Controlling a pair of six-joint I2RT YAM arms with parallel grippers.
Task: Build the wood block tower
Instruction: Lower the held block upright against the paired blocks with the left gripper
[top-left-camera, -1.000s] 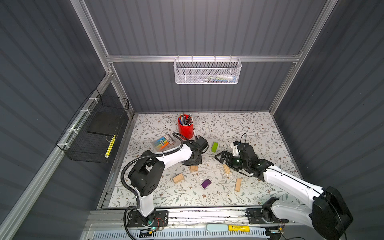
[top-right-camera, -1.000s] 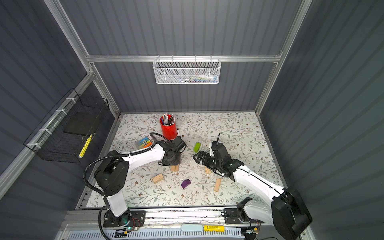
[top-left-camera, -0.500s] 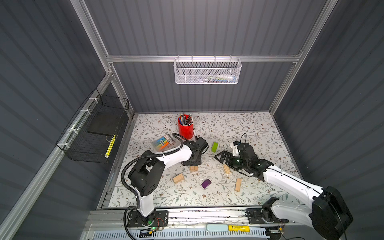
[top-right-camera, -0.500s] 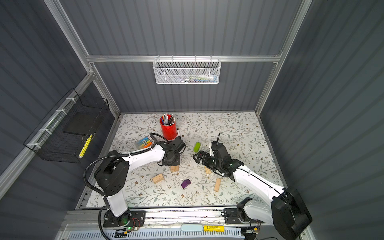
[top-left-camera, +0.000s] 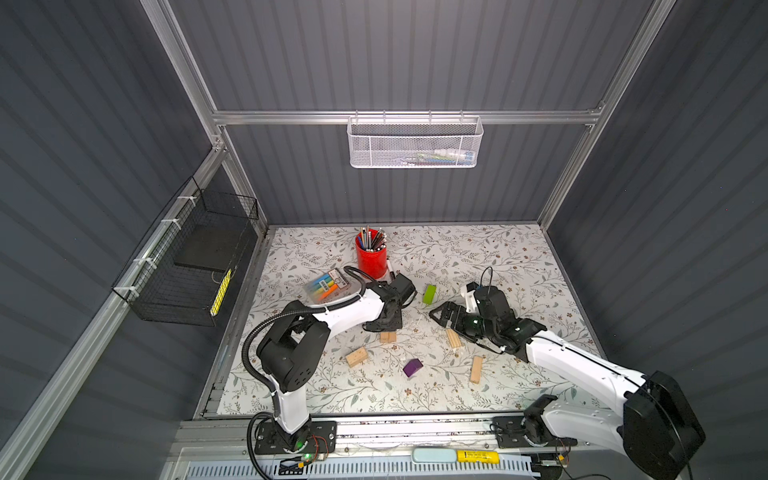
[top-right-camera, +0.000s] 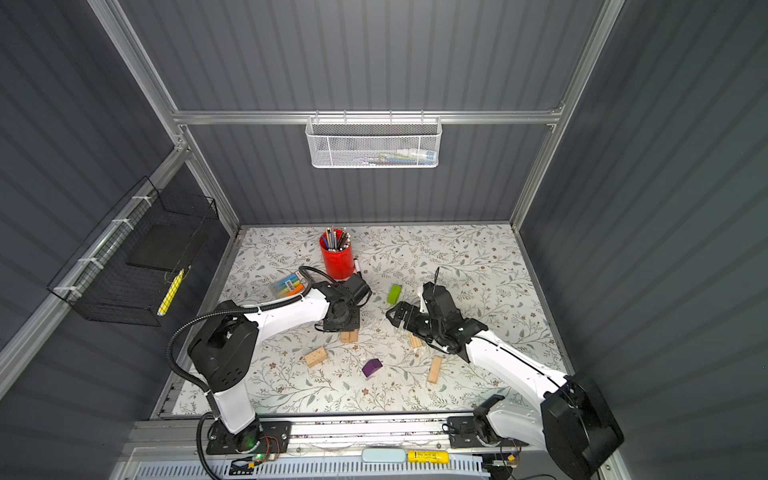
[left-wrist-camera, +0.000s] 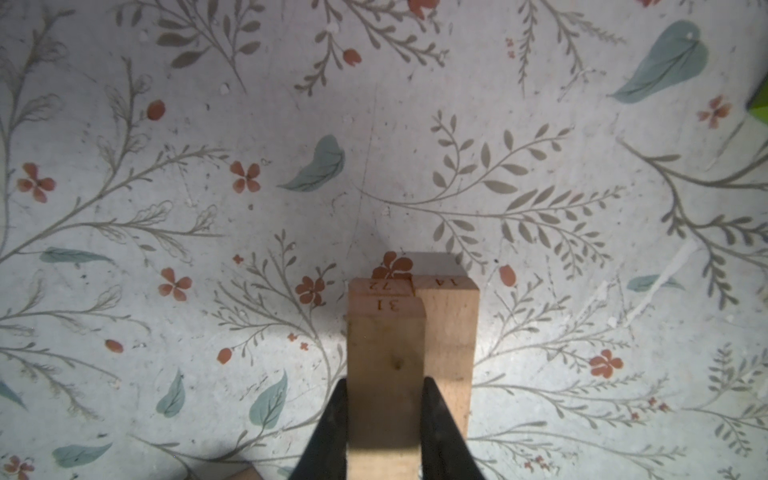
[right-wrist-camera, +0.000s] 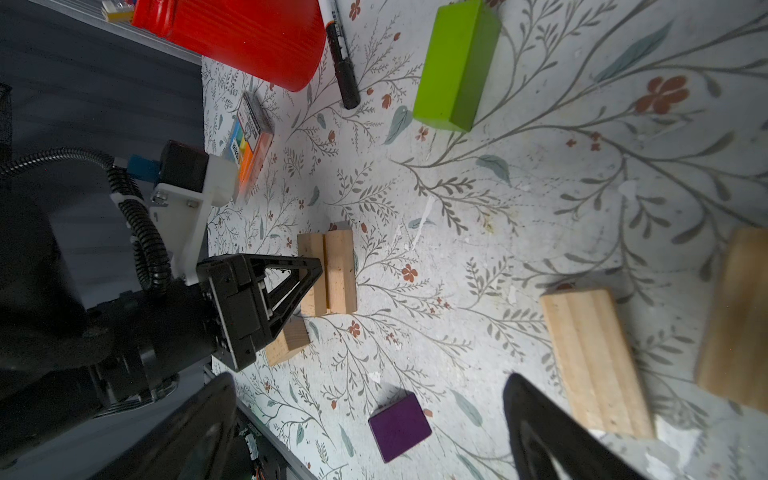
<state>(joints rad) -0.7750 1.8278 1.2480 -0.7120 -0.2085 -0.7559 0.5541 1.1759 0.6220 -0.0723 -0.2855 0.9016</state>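
Observation:
Two pale wood blocks (left-wrist-camera: 449, 328) lie side by side on the floral mat, seen in both top views (top-left-camera: 387, 336) (top-right-camera: 349, 336). My left gripper (left-wrist-camera: 384, 380) is shut on a third wood block (left-wrist-camera: 384, 340), held lengthwise directly over one of the pair; whether it touches I cannot tell. My right gripper (right-wrist-camera: 370, 376) hangs open and empty above the mat, right of centre (top-left-camera: 440, 311). The purple block (right-wrist-camera: 399, 426) lies below its jaws. The lime-green block (top-left-camera: 429, 293) sits between the arms. A grooved wood block lies near the right gripper.
A red pencil cup (top-left-camera: 370, 259) and a highlighter pack (top-left-camera: 326, 286) stand behind the left arm, with a black marker (right-wrist-camera: 340, 54) beside the cup. Loose wood blocks lie at front left (top-left-camera: 356, 356) and front right (top-left-camera: 476, 369). Dark walls enclose the mat.

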